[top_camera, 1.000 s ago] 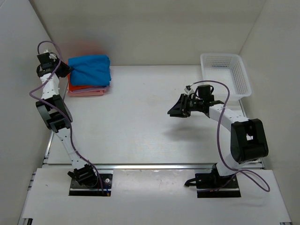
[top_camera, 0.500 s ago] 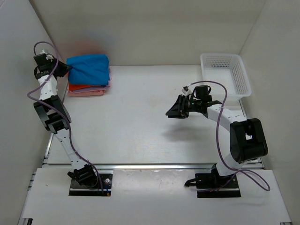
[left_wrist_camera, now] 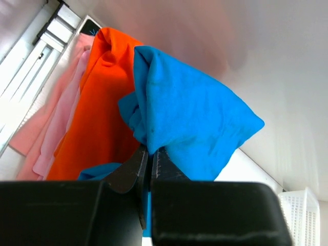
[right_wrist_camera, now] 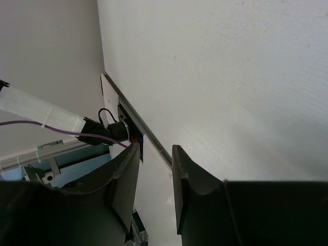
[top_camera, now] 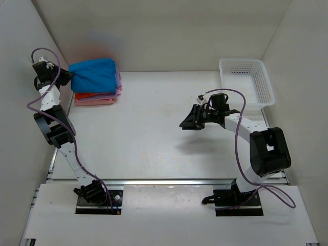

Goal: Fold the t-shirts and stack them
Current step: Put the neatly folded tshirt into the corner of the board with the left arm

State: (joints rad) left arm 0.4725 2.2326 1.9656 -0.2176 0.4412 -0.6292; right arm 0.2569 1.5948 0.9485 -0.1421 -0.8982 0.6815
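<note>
A folded bright blue t-shirt lies on top of a stack in the back left corner, over an orange t-shirt and a pink t-shirt. In the left wrist view the blue t-shirt bunches over the orange one, with the pink one at the left. My left gripper is shut on the blue t-shirt's left edge, its jaws pinching cloth. My right gripper is open and empty above the table's middle right.
A white mesh basket stands at the back right corner. Walls close in on the left, back and right. The left arm stands along the left wall. The table's front rail shows in the right wrist view.
My left gripper has pulled to the left, dragging the blue t-shirt's edge and the stack top slightly left. My right gripper has drifted a little to the left.
</note>
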